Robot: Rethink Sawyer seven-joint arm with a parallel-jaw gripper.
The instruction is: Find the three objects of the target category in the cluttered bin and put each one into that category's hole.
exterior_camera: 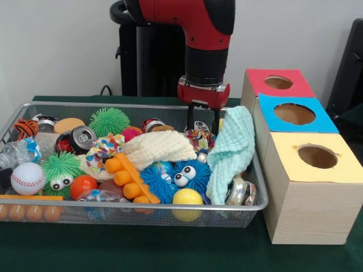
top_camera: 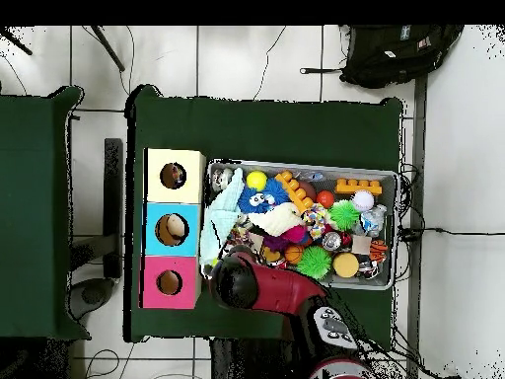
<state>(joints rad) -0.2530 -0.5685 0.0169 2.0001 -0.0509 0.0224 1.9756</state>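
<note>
Claw (exterior_camera: 204, 118), its prongs parted and empty, hangs just beside what we see as the mint washcloth (exterior_camera: 233, 148), whose long axis drapes downward over the wire bin (exterior_camera: 136, 211) rim.

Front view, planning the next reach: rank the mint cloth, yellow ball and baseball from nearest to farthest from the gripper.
1. Mint cloth, just right of the gripper.
2. Yellow ball, at the bin's front edge, below it.
3. Baseball, far left end of the bin.
</note>
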